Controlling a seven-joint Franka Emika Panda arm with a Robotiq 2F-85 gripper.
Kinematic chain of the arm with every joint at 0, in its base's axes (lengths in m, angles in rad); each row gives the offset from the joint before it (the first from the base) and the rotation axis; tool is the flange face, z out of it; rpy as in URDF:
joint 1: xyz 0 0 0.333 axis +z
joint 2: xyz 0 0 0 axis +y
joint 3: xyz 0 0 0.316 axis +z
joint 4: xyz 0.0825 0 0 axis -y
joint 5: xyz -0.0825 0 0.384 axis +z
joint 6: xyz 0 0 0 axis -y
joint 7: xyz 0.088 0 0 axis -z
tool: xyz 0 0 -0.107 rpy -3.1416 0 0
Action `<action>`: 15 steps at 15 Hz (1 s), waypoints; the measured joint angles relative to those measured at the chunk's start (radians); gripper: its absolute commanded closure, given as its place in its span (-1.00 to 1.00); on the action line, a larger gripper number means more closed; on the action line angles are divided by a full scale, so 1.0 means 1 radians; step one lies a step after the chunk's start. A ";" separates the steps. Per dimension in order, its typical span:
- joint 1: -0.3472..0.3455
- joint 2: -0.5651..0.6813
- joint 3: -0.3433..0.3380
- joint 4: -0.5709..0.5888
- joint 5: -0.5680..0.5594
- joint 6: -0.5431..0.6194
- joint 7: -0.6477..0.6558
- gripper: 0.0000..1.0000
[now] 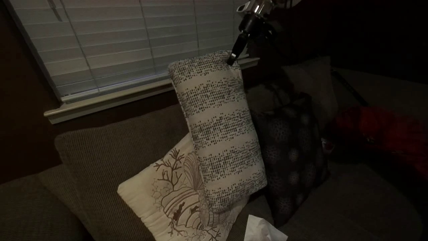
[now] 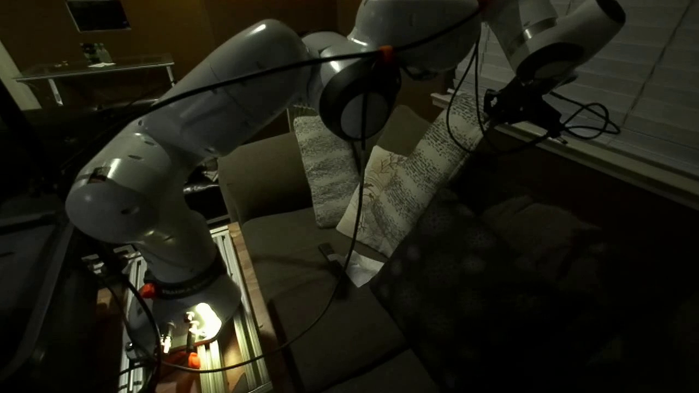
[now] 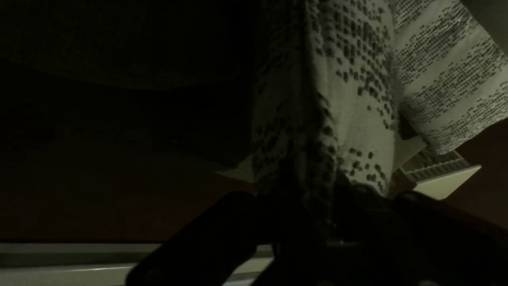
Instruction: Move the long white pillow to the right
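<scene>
Long white pillow (image 1: 220,130): looks soft, light; best held near top corner, seemingly pinched there by nearly closed end effector (image 1: 230,61).

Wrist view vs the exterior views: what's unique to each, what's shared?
Only the wrist view: a close look at both fingers, one on each side of the long white pillow, its creased edge between them.

Only the exterior views: the branch pillow and paper, in both exterior views, plus the arm above the gripper.

Shared: the long white pillow, the gripper and the sill. The second white pillow is in the wrist view and an exterior view. The wrist view's left side is mostly too dark to read.
</scene>
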 measured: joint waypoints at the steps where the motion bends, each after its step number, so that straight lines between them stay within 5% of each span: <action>1: -0.032 -0.004 0.000 0.002 0.009 -0.001 0.016 0.89; 5: -0.167 -0.025 -0.002 0.004 0.040 -0.013 0.094 0.89; 6: -0.200 -0.031 -0.003 0.004 0.045 -0.016 0.116 0.56; 11: -0.294 -0.048 -0.004 0.004 0.061 -0.030 0.160 0.56; 12: -0.289 -0.048 -0.004 0.004 0.061 -0.030 0.164 0.89; 15: -0.277 -0.044 -0.005 -0.002 0.057 -0.017 0.172 0.89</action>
